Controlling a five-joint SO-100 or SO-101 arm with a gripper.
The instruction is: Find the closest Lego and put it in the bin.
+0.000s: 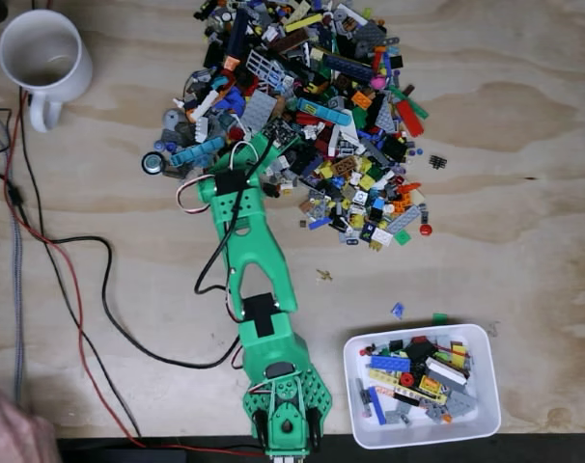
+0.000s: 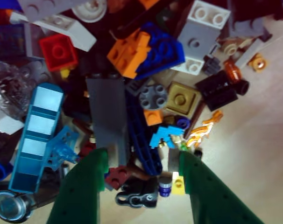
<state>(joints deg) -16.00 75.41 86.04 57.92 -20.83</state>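
Note:
A big heap of mixed Lego pieces (image 1: 312,116) covers the upper middle of the plywood table in the fixed view. My green arm reaches up from the bottom edge, and its gripper (image 1: 257,156) is at the heap's lower left edge. In the wrist view the gripper (image 2: 140,163) stands open, its green fingers (image 2: 85,182) on either side of small pieces: a dark red brick (image 2: 116,176), a black connector (image 2: 137,196) and a small yellow piece (image 2: 178,185). The white bin (image 1: 423,386) sits at the lower right, holding several bricks.
A white mug (image 1: 43,60) stands at the top left. Red and black cables (image 1: 70,289) trail across the left side. A hand (image 1: 13,434) shows at the bottom left corner. Loose small pieces (image 1: 397,311) lie between heap and bin.

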